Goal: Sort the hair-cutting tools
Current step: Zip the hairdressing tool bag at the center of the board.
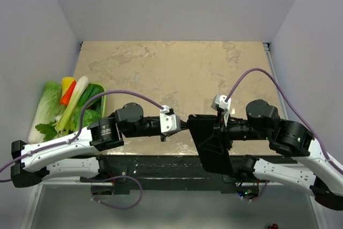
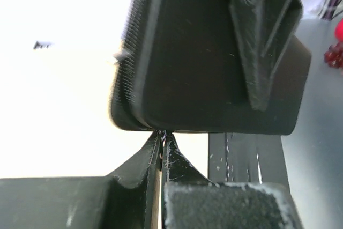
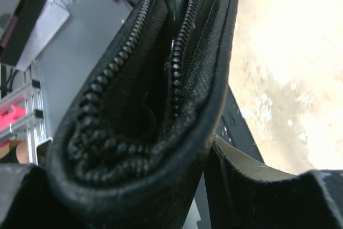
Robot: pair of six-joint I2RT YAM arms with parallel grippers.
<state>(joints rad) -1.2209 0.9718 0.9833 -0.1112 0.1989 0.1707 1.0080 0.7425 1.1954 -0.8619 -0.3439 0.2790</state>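
Over the table's (image 1: pixel 161 68) near edge, the black case (image 1: pixel 211 143) is held up between both arms, probably for unzipping. The right gripper (image 1: pixel 215 131) clamps its body to steady it. The left gripper (image 2: pixel 163 140) is pinched tight at its corner, perhaps on the zipper (image 3: pixel 182 52) pull. No scissors or combs show; likely inside.

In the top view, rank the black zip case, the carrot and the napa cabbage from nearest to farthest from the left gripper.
From the left gripper:
1. black zip case: right at its fingertips, just to its right.
2. carrot: far over on the left side.
3. napa cabbage: farther left still, outermost.
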